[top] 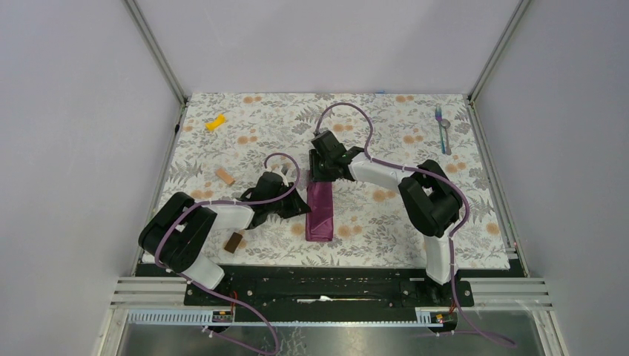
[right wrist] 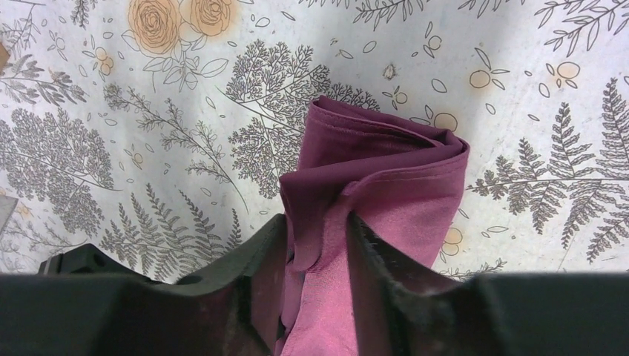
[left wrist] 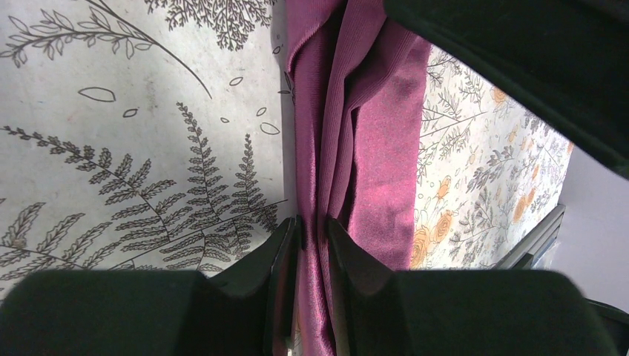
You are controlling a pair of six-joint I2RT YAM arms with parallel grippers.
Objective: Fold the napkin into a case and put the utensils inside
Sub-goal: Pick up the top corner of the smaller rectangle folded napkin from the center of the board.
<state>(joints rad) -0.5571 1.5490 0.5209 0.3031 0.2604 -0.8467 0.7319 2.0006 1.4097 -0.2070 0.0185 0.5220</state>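
Napkin (top: 320, 213) is folded into a slim strip. It lies mid tabletop (top: 386, 237), a bit toward the near edge, long side running near to far. The far end is bunched and rolled.

My left gripper (top: 303, 206) comes in low from the left at the strip's left side. In the left wrist view the left gripper (left wrist: 313, 230) has its fingers narrow, pinching a thin fold of napkin (left wrist: 378, 148) between the tips, and the cloth runs up from the pinch in several pleats.

My right gripper (top: 323, 175) sits at the strip's far end, pointing down. In the right wrist view the right gripper (right wrist: 315, 231) has its fingers a bit wider, with a thicker fold of napkin (right wrist: 386, 167) filling the gap. It is still closing on the cloth, and the layers curl over beyond the tips.

Fork (top: 438, 116) and spoon (top: 445, 138) lie near the far right corner, just beside each other, well apart from the napkin and both grippers.

Yellow piece (top: 215, 122) is near the far left corner. Tan block (top: 225, 176) is by the left edge. Dark block (top: 234, 242) is near the near left corner, beside my left arm.
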